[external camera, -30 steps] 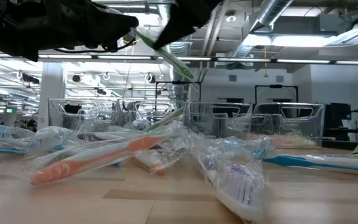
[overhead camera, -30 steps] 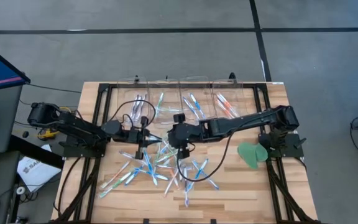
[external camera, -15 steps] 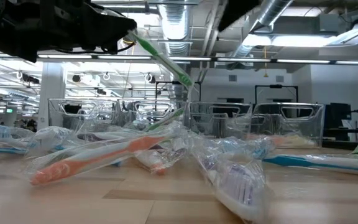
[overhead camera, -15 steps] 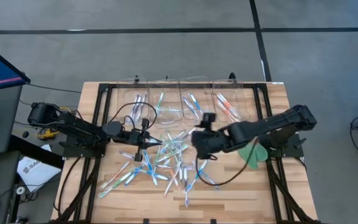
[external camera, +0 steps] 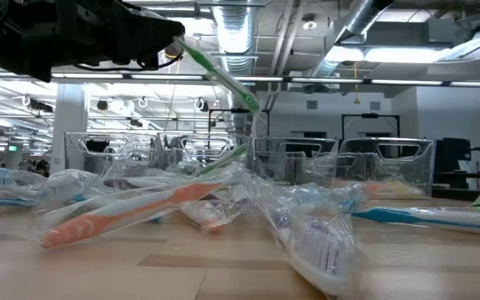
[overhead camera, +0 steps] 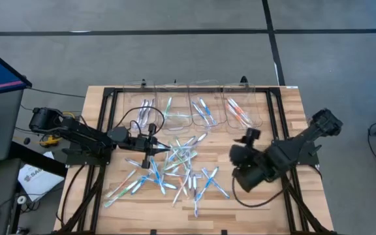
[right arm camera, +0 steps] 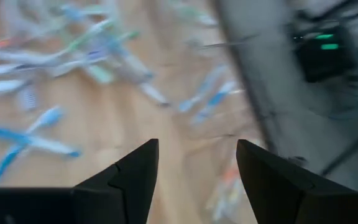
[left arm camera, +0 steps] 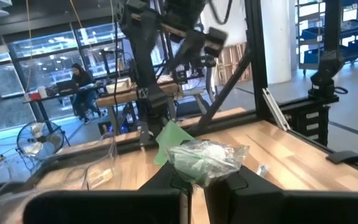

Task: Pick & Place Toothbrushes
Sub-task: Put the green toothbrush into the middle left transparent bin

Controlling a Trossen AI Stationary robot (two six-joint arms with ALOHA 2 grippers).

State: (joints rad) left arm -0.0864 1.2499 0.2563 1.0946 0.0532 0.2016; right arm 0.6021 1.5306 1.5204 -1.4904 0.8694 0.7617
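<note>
Green-accented plastic is what the left gripper point(overhead camera: 155, 149) holds: its fingers are clamped on one wrapped toothbrush point(external camera: 220, 77), lifted clear of the table, slanting down in the low view and showing in the left wrist view as a crinkled clear wrapper with green inside point(left arm camera: 204, 159) between the two dark fingers point(left arm camera: 166, 180). In the high view that gripper sits at about nine o'clock of the table's middle, just at the nine o'clock edge of the loose toothbrushes point(overhead camera: 178, 168), which lie scattered over the wooden table point(overhead camera: 292, 98) in crossed heaps. An orange one point(external camera: 132, 212) lies nearest the low camera, a purple-bristled one point(external camera: 319, 250) beside it. At twelve o'clock stand the clear bins point(overhead camera: 198, 112), several holding brushes already. The right gripper point(overhead camera: 237, 171) hangs at about three o'clock of the pile, its jaws spread apart and empty, as the right wrist view shows between its fingers point(right arm camera: 126, 180).
</note>
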